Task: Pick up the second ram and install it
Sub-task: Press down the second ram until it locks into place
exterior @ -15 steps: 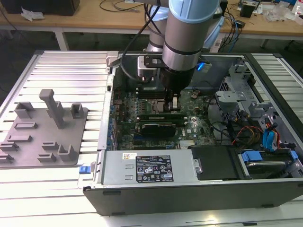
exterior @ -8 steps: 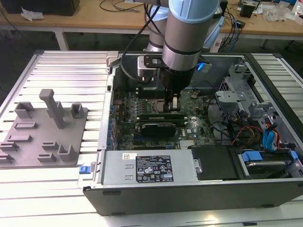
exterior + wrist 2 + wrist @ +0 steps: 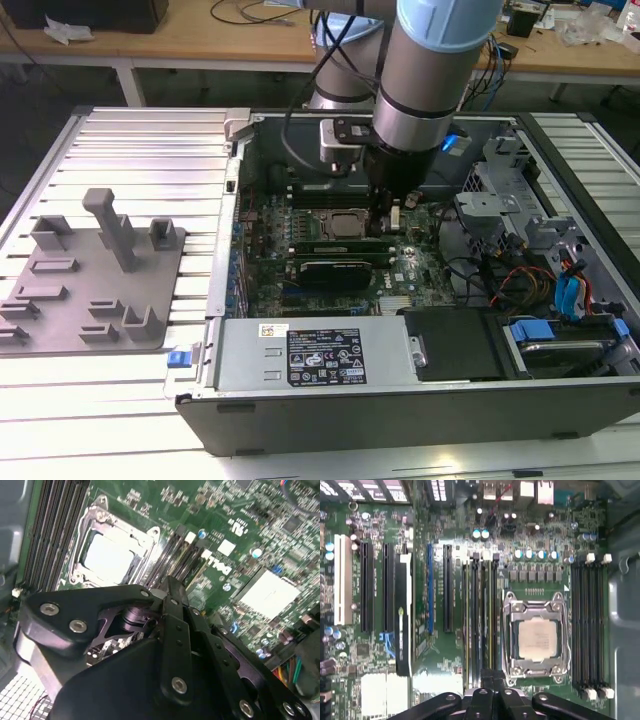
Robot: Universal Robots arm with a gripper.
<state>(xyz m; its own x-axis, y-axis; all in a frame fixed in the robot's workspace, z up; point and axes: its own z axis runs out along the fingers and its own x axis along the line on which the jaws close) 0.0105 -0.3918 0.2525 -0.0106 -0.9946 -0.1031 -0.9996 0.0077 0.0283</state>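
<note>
One arm, one gripper [image 3: 392,212], lowered into one open computer case [image 3: 420,400] lying on a pale slatted surface [image 3: 150,160]. One silver CPU [image 3: 536,639] sits in its socket, with a bank of four black memory slots [image 3: 589,630] on its far side. The second ram [image 3: 335,246] is a long, thin green stick standing on edge in the slots just beside the CPU, directly under the gripper. The jaws are pinched nearly together over that slot bank; whether they grip the stick, I cannot tell. One grey fixture tray [image 3: 95,290] rests on the exterior view's left. Wooden benches [image 3: 200,40] line the room behind.
</note>
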